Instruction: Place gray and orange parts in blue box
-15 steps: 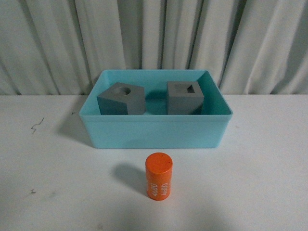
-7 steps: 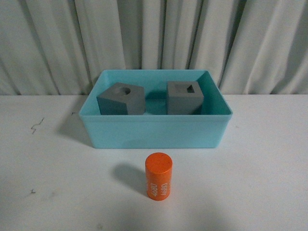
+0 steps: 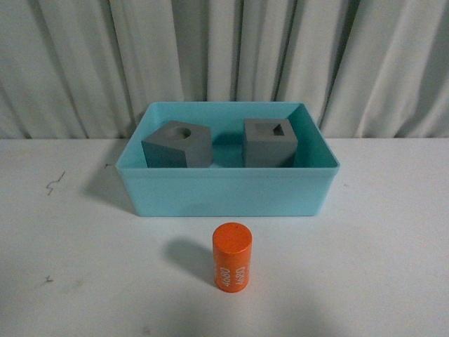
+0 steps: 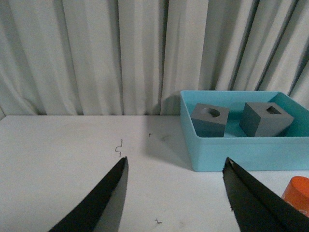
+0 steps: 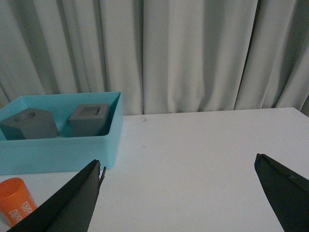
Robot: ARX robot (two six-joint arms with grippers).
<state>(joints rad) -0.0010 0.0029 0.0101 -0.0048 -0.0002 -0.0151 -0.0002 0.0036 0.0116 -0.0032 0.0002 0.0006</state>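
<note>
The blue box (image 3: 224,193) stands at the middle of the white table, and both gray cubes lie inside it: one with a round recess (image 3: 177,144) on the left, one with a rectangular recess (image 3: 269,142) on the right. The orange cylinder (image 3: 232,257) with white digits stands upright on the table just in front of the box. Neither arm shows in the front view. My left gripper (image 4: 176,164) is open over bare table, left of the box (image 4: 241,150) and the cylinder (image 4: 297,193). My right gripper (image 5: 178,164) is open, to the right of the box (image 5: 58,152) and the cylinder (image 5: 14,205).
Gray-white curtains (image 3: 224,63) hang right behind the table. Small dark scribble marks (image 3: 53,184) sit on the table surface left of the box.
Nothing has clearly moved; the cylinder, the box and the cubes stay where they were.
</note>
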